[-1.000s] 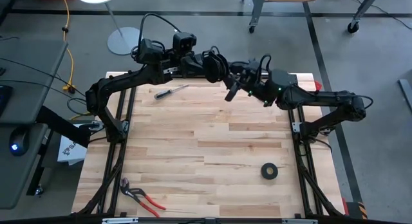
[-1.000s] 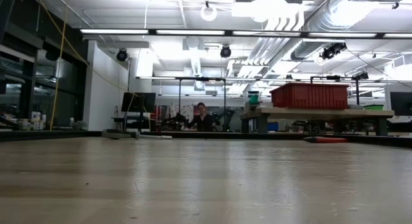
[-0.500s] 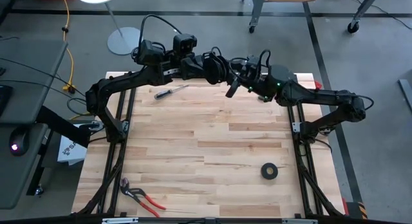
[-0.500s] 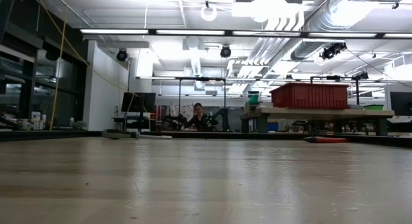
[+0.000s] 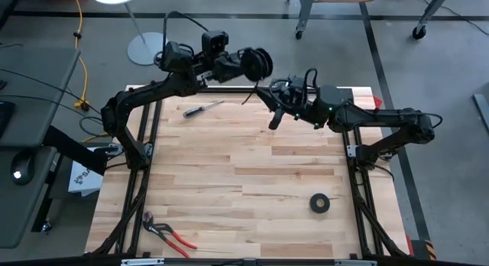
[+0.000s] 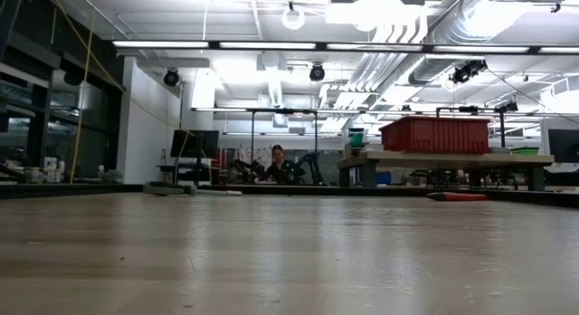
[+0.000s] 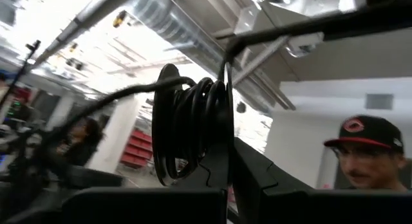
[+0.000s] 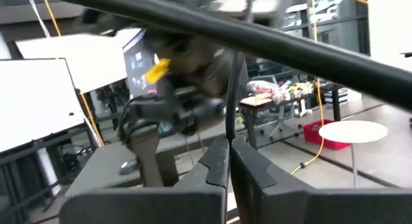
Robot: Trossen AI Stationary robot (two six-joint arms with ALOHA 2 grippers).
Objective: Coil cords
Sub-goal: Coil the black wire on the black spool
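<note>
Between shut fingers, wiry black cords (image 7: 190, 130).

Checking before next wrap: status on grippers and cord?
Left gripper shut on the cord coil, raised at the table's far edge. Right gripper shut on the cord's tail. Nothing in the way.

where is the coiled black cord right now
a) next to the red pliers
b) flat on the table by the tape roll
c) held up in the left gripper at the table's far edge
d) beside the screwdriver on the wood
c: the cord hangs as loops in the left gripper, off the wood.
</note>
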